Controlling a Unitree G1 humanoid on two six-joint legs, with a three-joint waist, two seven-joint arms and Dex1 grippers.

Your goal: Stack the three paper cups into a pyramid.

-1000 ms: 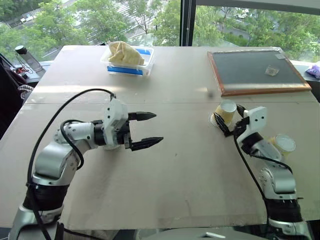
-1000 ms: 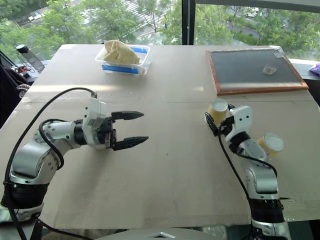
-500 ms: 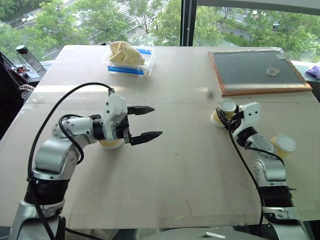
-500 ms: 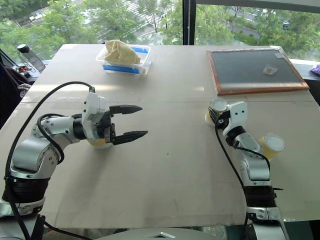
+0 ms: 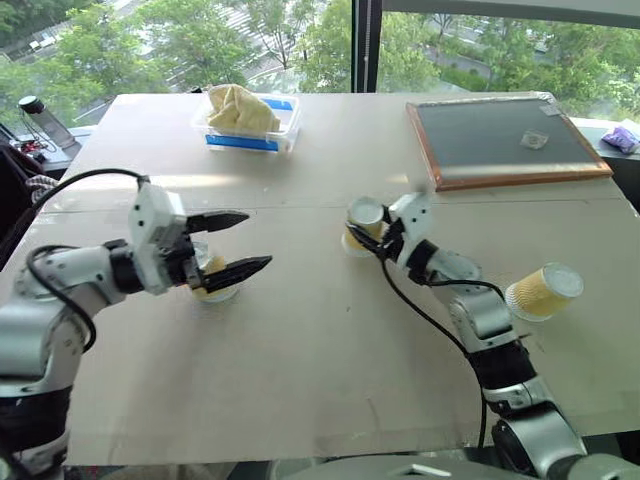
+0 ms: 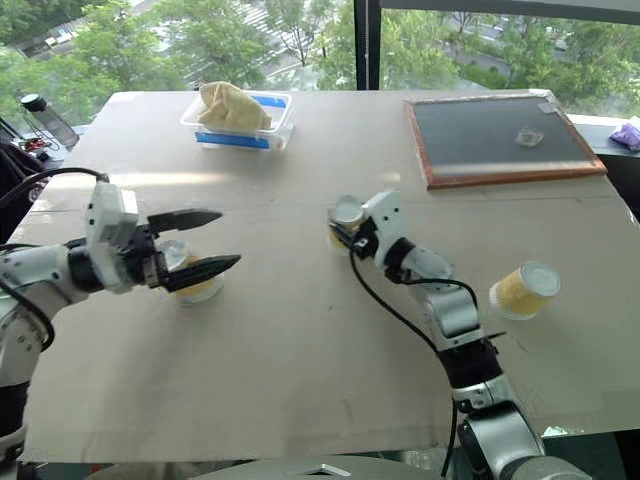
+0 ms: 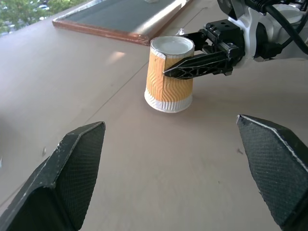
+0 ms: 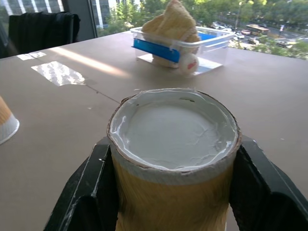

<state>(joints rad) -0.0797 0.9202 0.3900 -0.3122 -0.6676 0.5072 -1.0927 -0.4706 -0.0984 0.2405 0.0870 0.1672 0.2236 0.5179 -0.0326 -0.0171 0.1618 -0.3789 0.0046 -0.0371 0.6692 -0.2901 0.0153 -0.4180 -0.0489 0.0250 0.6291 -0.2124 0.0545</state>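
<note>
Three paper cups sat unstacked: one upside down (image 5: pixel 362 222) clamped between the right gripper's (image 5: pixel 372 236) fingers, one upside down (image 5: pixel 212 278) just behind the left gripper's (image 5: pixel 236 244) wide-open, empty fingers, one upside down well apart, so the pyramid remained unbuilt.

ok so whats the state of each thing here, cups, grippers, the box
cup in right gripper: upside down, on the table, gripped at the sides
cup by left gripper: upside down, standing free
third cup: upside down, standing free
left gripper: open, holding nothing
right gripper: shut on cup
plastic box: lid off, something tan inside
</note>
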